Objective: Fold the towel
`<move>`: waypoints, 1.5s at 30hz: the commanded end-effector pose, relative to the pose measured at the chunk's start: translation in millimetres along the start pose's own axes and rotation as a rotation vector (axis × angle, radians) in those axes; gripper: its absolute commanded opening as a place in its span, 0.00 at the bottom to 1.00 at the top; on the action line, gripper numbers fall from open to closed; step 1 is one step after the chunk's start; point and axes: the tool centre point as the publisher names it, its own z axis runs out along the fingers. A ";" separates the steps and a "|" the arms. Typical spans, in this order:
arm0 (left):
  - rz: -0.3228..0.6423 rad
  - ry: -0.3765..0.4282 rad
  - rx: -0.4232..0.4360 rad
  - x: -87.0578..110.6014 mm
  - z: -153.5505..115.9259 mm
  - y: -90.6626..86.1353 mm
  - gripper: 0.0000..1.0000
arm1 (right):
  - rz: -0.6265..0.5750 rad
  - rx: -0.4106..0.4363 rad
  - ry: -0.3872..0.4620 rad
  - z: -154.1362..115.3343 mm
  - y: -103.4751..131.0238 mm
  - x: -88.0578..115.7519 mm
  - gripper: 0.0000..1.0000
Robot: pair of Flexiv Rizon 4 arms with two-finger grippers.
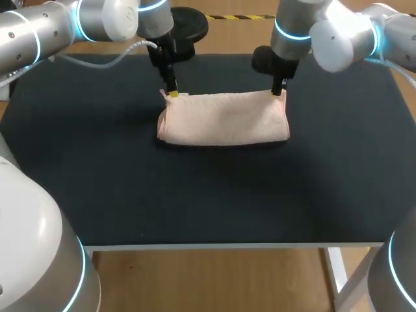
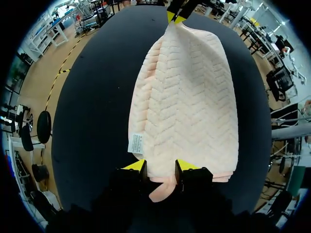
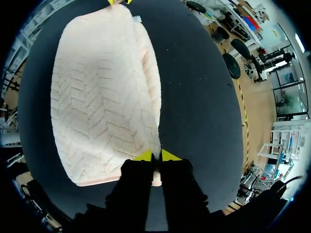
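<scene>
A pale pink towel [image 1: 224, 117] lies folded into a wide band at the back middle of the black table [image 1: 195, 195]. My left gripper [image 1: 171, 93] stands at its far left corner. In the left wrist view the fingers of that gripper [image 2: 160, 166] are apart, with the towel's [image 2: 184, 111] corner lying loose between them. My right gripper [image 1: 278, 91] is at the far right corner. In the right wrist view its [image 3: 156, 156] yellow tips are nearly together, pinching a thin edge of the towel [image 3: 102, 97]. Each wrist view shows the other gripper [image 2: 176, 17] at the towel's opposite end.
Bare black tabletop surrounds the towel on all sides, widest toward the front edge [image 1: 214, 246]. Both arms come in over the back corners of the table.
</scene>
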 end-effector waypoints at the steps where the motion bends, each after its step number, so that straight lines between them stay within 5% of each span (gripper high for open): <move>1: -0.011 0.023 0.039 -3.5 -4.8 8.5 1.00 | 0.015 -0.013 -0.034 -3.7 0.0 5.7 1.00; 9: 0.004 0.007 0.175 27.0 -27.1 17.0 1.00 | 0.011 -0.044 -0.055 -17.4 -6.4 9.6 1.00; 16: 0.112 0.027 0.346 55.8 -37.6 19.5 1.00 | -0.020 -0.066 -0.062 -27.6 -6.5 15.5 1.00; 25: 0.191 -0.039 0.541 79.5 -47.4 34.1 1.00 | -0.037 -0.107 -0.039 -37.8 -1.9 26.2 1.00; 45: 0.198 -0.078 0.602 94.7 -58.3 49.2 1.00 | -0.180 -0.072 0.029 -56.1 -5.4 42.9 1.00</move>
